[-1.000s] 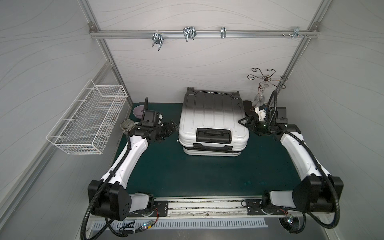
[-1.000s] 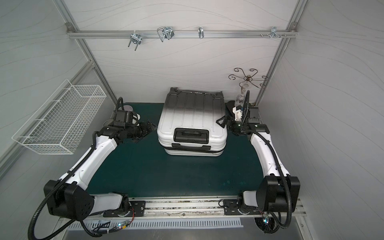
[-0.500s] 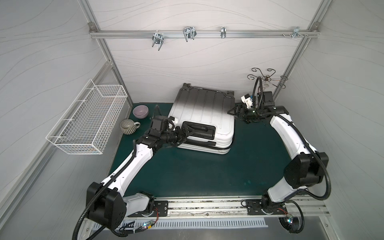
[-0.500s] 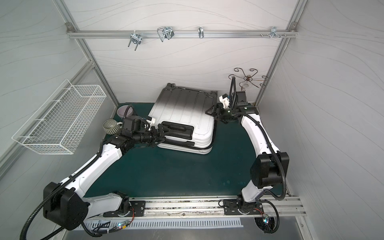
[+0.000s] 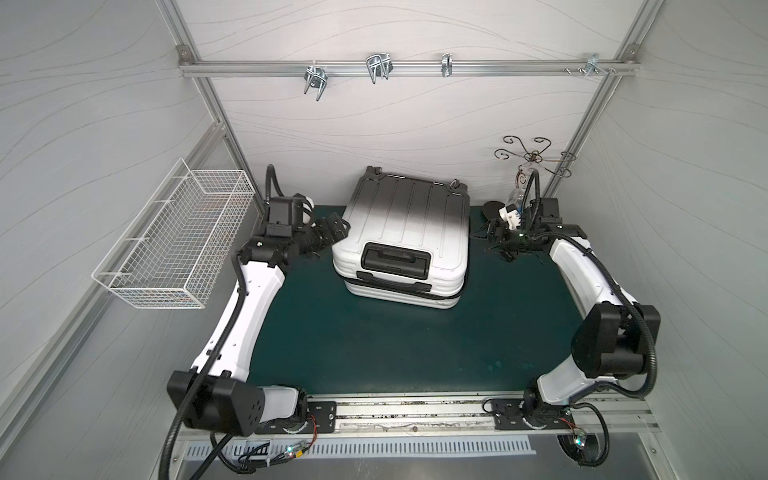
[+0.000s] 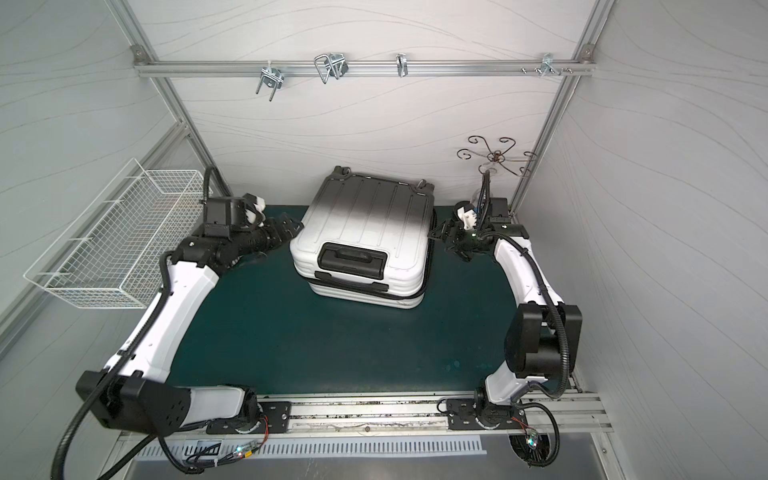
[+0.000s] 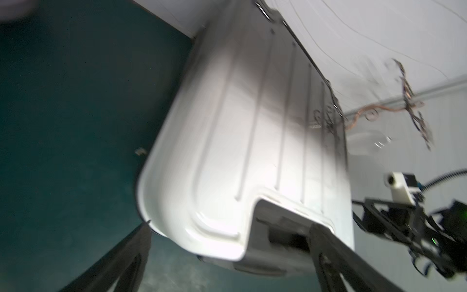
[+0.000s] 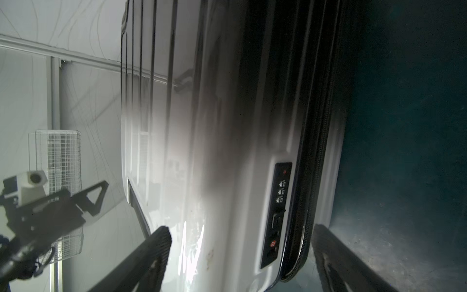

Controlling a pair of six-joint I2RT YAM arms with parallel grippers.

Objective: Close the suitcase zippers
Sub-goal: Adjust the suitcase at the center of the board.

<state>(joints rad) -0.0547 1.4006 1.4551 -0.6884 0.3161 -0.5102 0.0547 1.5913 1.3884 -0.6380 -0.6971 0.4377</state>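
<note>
The suitcase [image 5: 405, 224] still sits askew. Left gripper [image 5: 334, 228] and right gripper [image 5: 492, 243] flank it, both wide open and empty. Between the right fingers [image 8: 151, 252] the zipper track [image 8: 305, 215] gapes, so closing seems not yet done.

The suitcase [image 5: 405, 220] wears a ribbed shell fading from white to black, with a black handle [image 5: 395, 258] and black zippers [image 8: 309, 177]. The mat [image 5: 374, 353] is dark teal-green; the wire basket [image 5: 174, 249] is a white grid.
</note>
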